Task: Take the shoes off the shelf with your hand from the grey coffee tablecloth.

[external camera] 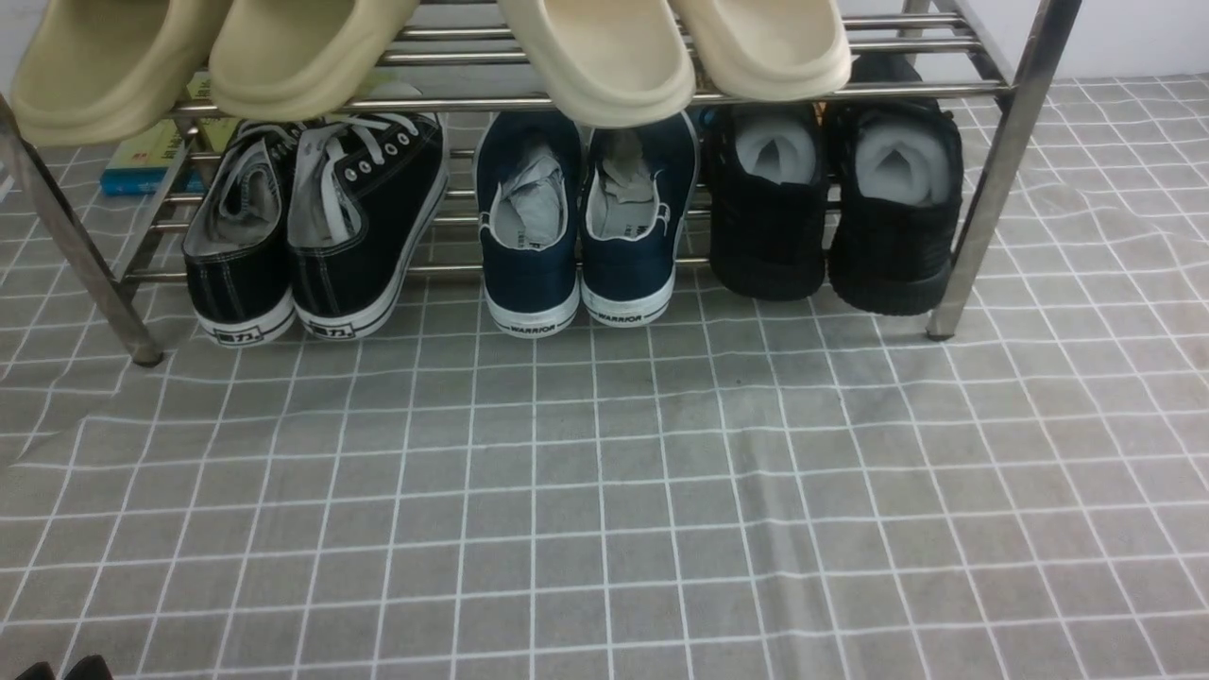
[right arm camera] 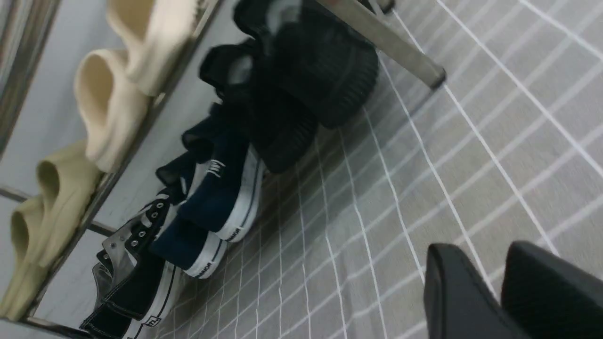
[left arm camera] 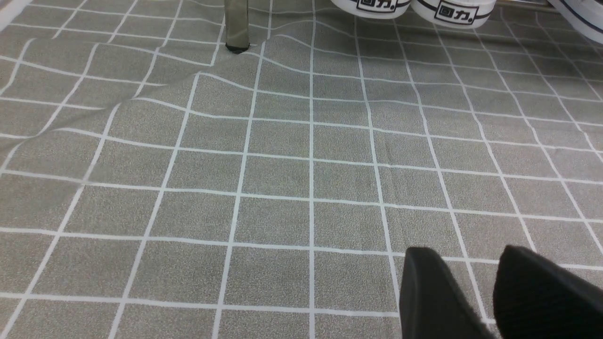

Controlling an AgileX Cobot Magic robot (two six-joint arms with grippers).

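The shoes (external camera: 897, 236) were found at the right end of the shelf (external camera: 1001, 170), on its lower tier, heels toward the robot, ahead of the nearer right gripper (right arm camera: 490, 256), whose jaws were held slightly apart and empty.

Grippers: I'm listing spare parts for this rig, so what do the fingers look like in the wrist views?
The left gripper shows two matte black fingers, wedge-shaped with rounded tips and a faintly grainy surface. The right gripper has the same black wedges, a little glossier. No cables, markings or arm links show.
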